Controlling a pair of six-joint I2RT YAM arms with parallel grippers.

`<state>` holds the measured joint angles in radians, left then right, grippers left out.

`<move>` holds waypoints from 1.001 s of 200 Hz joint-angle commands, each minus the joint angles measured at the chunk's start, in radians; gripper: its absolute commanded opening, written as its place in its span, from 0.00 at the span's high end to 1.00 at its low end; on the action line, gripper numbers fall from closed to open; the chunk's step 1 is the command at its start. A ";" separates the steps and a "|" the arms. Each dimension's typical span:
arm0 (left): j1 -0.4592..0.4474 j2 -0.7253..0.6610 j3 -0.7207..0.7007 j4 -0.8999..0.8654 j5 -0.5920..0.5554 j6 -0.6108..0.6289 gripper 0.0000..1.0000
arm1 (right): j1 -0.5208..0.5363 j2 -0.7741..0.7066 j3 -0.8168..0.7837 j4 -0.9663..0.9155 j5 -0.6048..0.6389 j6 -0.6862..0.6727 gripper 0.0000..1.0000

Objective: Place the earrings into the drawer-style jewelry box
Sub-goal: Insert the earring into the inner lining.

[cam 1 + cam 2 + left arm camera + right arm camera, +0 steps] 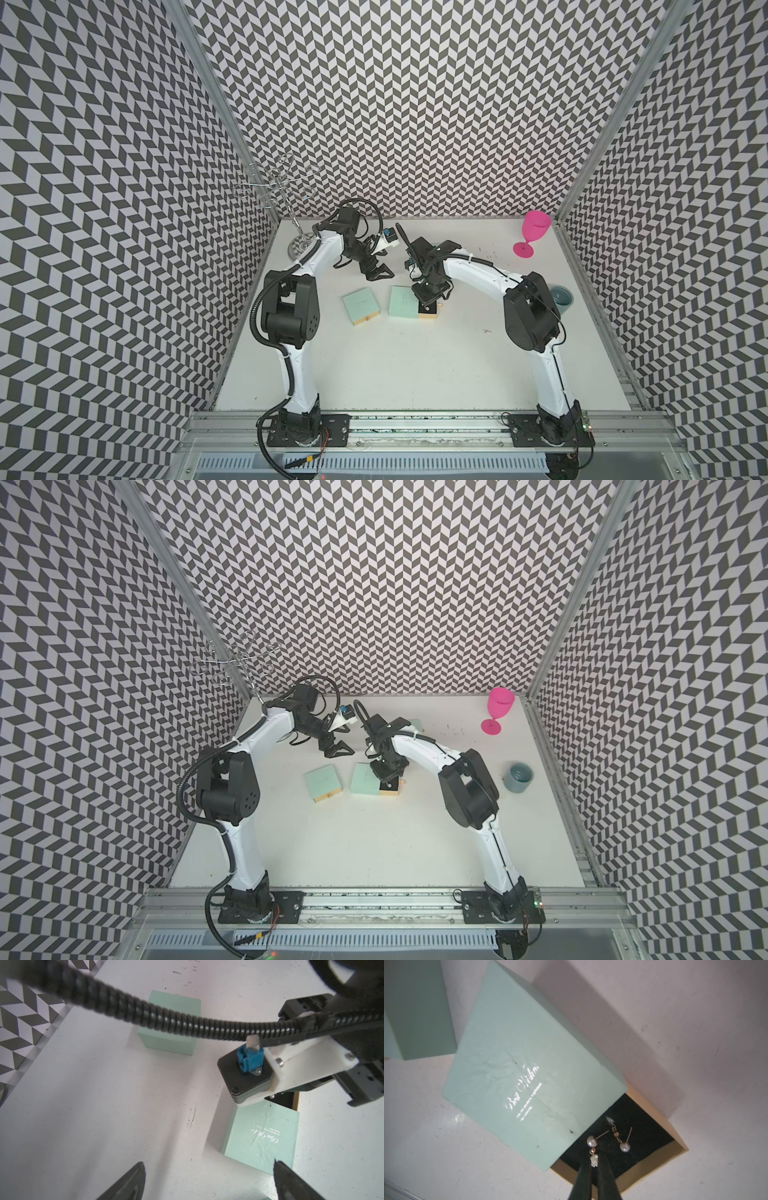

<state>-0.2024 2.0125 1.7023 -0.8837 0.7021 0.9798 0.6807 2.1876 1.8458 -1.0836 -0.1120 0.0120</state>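
The mint-green jewelry box (pixel 529 1076) lies mid-table with its tan drawer (pixel 660 1159) pulled out, showing a black lining. My right gripper (pixel 593 1160) is above the drawer, shut on the dangling end of a pearl earring (pixel 592 1141). A second pearl earring (pixel 624 1146) lies on the lining. In both top views the right gripper (pixel 428 305) (pixel 388 782) is over the open drawer (pixel 432 315). A tiny glinting piece (pixel 487 331) lies on the table to the right. My left gripper (pixel 380 272) (pixel 208 1161) hangs open behind the boxes, holding nothing.
A shut mint-green box (pixel 360 306) sits left of the open one. Another mint-green box (pixel 170 1022) stands further back, mostly behind the right arm. A pink goblet (pixel 534 235) and a grey-blue cup (pixel 561 299) stand at the right edge. A wire stand (pixel 282 187) is back left.
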 commanded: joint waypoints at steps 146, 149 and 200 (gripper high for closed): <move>0.006 0.001 -0.008 -0.010 0.012 0.028 0.03 | 0.008 0.063 0.004 0.040 -0.019 -0.030 0.93; 0.006 0.002 -0.008 -0.011 0.012 0.028 0.03 | 0.008 0.062 0.003 0.039 -0.020 -0.032 0.93; 0.006 0.005 -0.006 -0.011 0.014 0.028 0.03 | 0.008 0.048 -0.021 0.035 -0.021 -0.038 0.93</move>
<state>-0.2024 2.0125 1.6958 -0.8837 0.7013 0.9833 0.6807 2.2337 1.8458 -1.0607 -0.1246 -0.0078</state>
